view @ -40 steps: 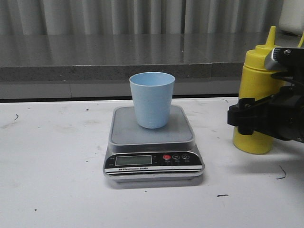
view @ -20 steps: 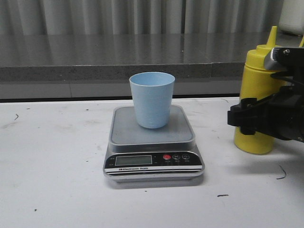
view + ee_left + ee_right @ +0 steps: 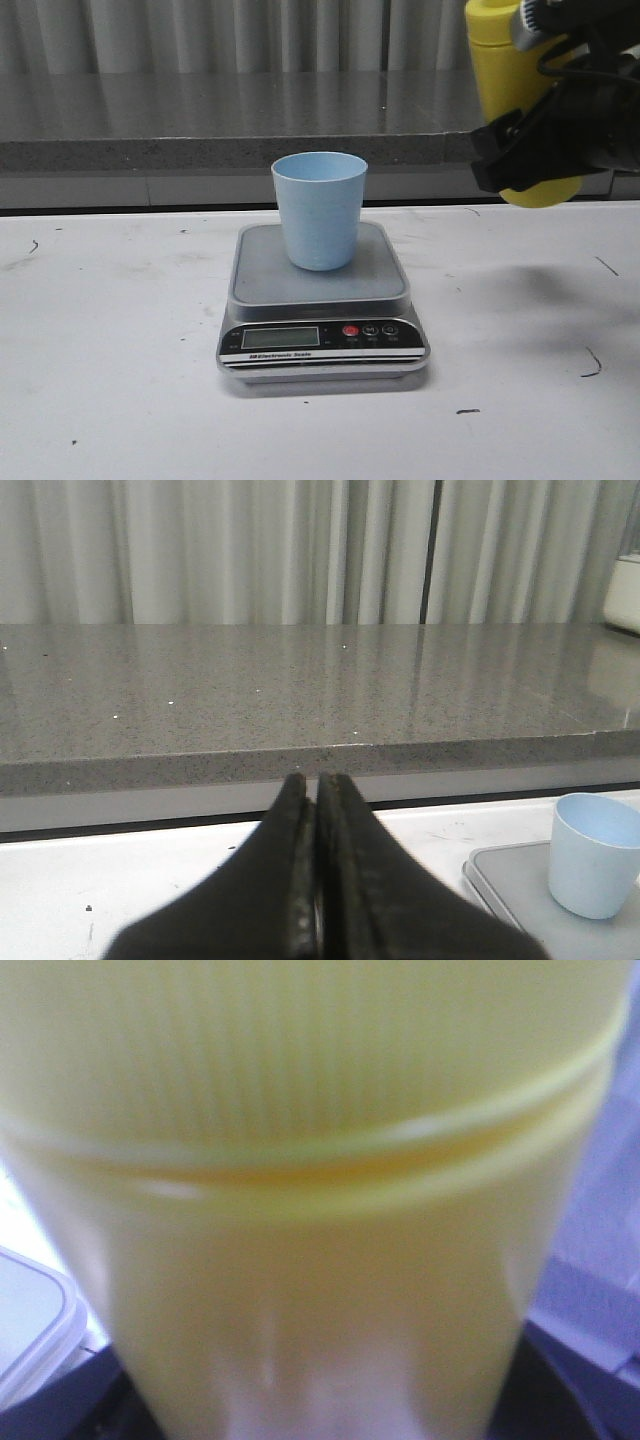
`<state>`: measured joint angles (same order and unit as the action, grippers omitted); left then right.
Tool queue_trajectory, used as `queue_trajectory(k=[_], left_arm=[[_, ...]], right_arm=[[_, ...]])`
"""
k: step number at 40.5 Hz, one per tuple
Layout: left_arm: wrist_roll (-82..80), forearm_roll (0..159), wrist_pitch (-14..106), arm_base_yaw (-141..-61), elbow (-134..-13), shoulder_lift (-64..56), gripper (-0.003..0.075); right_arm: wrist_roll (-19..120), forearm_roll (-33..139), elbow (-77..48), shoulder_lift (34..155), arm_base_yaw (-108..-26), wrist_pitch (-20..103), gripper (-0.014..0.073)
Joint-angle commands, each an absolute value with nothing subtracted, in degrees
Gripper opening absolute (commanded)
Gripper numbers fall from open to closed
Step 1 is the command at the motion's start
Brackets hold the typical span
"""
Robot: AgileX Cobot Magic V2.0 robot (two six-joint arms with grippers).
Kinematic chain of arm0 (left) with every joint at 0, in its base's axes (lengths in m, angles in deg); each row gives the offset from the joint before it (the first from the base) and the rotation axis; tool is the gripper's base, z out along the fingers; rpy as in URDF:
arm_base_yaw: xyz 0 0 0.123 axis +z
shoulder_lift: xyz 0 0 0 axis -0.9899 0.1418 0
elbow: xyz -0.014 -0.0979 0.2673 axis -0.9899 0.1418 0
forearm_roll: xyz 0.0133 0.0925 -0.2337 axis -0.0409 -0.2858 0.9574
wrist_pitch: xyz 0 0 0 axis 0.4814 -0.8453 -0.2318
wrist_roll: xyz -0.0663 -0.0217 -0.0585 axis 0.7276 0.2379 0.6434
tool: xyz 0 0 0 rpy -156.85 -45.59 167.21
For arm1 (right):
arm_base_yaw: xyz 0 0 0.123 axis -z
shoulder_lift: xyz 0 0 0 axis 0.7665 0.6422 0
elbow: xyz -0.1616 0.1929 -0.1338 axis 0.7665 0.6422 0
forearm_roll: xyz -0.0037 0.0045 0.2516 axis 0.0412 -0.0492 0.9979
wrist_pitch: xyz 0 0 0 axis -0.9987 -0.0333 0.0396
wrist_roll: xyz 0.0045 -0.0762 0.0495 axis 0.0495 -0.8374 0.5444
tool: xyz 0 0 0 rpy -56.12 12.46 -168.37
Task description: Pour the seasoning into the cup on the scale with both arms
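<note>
Clearly "Electronic Scale" on the scale (image 3: 322,300).

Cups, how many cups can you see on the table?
1. The pale blue cup stands upright on the scale in the middle of the table. The yellow bottle held up at the right is not a cup. No others are visible.

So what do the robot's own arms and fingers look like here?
The right gripper is matte black and blocky, with a black cable and a small silver metal part near its top. The left gripper shows two black, tapering fingers with rough inner edges. No markings are visible.
</note>
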<state>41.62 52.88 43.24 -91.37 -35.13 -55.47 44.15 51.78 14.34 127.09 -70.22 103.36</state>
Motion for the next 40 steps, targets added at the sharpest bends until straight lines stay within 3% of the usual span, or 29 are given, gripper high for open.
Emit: queue_trajectory(k=[1,7,11,24,40], left_arm=[[42.1,53.4,48.1,-91.4,-36.5,-54.9,-0.002],[42.1,53.4,48.1,-91.4,-36.5,-54.9,-0.002],[42.1,53.4,48.1,-91.4,-36.5,-54.9,-0.002],[42.1,53.4,48.1,-91.4,-36.5,-54.9,-0.002],[42.1,53.4,48.1,-91.4,-36.5,-54.9,-0.002]], right_arm=[[36.1,50.1,8.3,124.1,-70.3,101.8,0.017],[24.3,50.1,1.4,125.2,-70.3,90.7,0.017],[15.6,50.1,-1.4,126.0,-70.3,89.5,0.017],[-9.2,50.1,-2.3,129.4,-70.3,94.8,0.017],[-19.6,51.2,-2.3,133.5,-70.3,108.2,0.017]])
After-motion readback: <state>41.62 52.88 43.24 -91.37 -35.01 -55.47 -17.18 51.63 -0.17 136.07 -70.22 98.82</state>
